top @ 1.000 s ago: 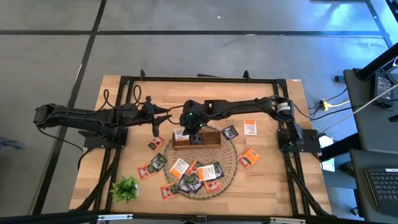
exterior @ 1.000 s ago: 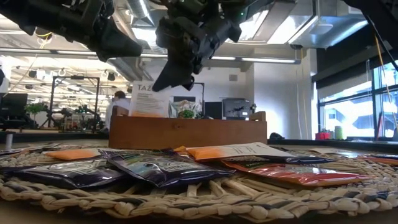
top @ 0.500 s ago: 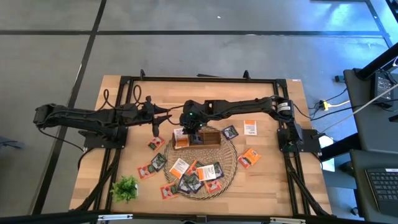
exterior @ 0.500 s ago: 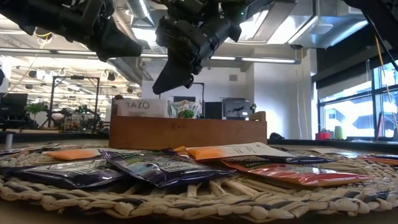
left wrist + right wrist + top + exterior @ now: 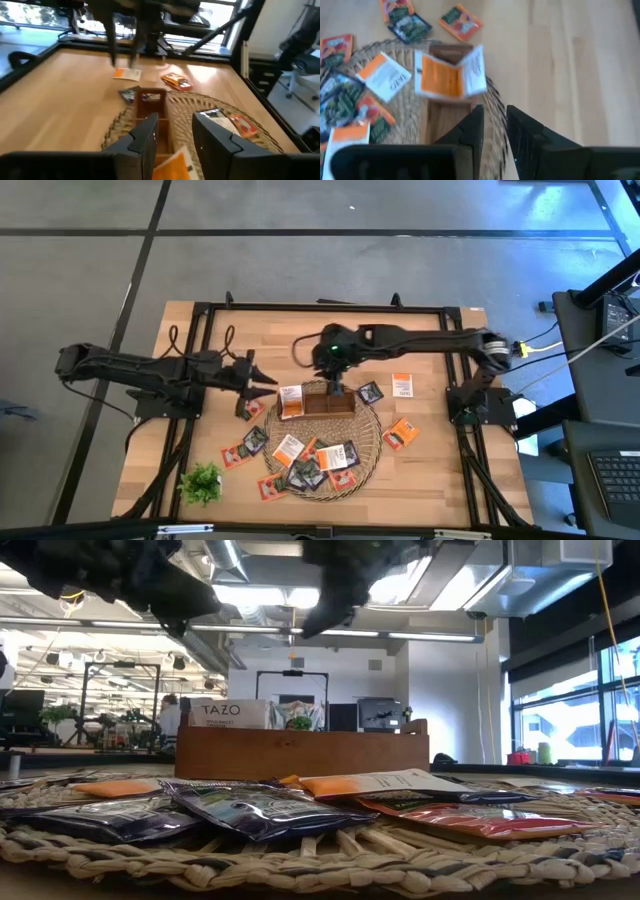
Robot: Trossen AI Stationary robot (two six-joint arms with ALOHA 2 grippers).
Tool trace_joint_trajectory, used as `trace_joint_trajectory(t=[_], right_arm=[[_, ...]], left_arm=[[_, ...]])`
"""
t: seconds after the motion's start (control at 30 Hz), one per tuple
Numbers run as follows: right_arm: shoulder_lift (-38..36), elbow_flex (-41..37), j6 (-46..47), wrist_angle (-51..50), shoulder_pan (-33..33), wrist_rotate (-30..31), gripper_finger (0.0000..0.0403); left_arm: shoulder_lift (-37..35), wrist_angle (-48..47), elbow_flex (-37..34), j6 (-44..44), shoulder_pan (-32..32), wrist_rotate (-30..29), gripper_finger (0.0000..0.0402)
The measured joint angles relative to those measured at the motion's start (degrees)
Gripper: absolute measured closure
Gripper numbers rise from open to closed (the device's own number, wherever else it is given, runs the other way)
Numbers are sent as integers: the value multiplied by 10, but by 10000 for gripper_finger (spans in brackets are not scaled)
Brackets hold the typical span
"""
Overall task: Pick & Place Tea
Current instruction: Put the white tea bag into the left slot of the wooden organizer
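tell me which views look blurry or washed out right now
Right wrist view: motion-smeared, the white-and-orange sachet in the wooden tray soft-edged. Left wrist view: soft overall, windows behind blown out. Low view: near sachets on the wicker mat crisp, ceiling lights glaring, arms overhead in dark silhouette. High view: evenly lit, sharp.

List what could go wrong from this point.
The white-and-orange sachet lies tilted over the wooden tray's left end rather than flat inside; a nudge might tip it out. The left tool, fingers open, hangs close beside it and may knock it. The right tool hovers above the tray.
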Motion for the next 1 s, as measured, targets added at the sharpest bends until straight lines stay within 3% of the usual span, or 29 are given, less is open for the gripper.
trace_joint_trajectory(t=[0.2, 0.4, 0.6, 0.83, 1.0], right_arm=[[-140, -168, 25, 108, -23, 38, 317], [-238, -271, 48, 236, -27, 91, 317], [-264, -292, 47, 265, -23, 91, 317], [-263, -292, 35, 251, -23, 91, 317], [-263, -292, 46, 251, -23, 91, 317]], left_arm=[[52, -17, 36, 11, -101, -36, 286], [137, -48, 91, -36, -176, -134, 284], [238, -50, 142, -73, -209, -138, 287], [332, -103, 206, -65, -207, -66, 283], [376, -174, 233, -82, -201, -97, 287]])
